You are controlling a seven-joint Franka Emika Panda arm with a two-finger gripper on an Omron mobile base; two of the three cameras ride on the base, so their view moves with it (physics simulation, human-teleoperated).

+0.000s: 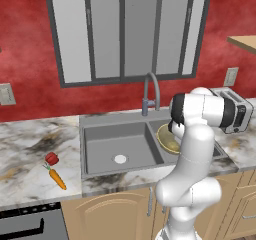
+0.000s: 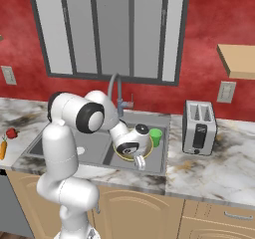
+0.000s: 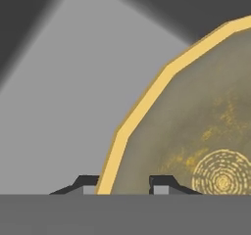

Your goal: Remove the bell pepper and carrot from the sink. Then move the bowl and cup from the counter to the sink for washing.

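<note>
Straddling the bowl's (image 3: 196,146) pale rim in the hand view, our jaws stand one fingertip (image 3: 83,184) outside, one inside; whether they pinch it we cannot tell. It rests in the sink's (image 1: 100,129) right basin.

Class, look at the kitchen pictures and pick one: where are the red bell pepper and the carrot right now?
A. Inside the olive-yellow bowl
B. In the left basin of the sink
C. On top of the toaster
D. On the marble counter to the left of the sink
D: the bell pepper and the carrot lie side by side on the counter, left of the sink.
</note>
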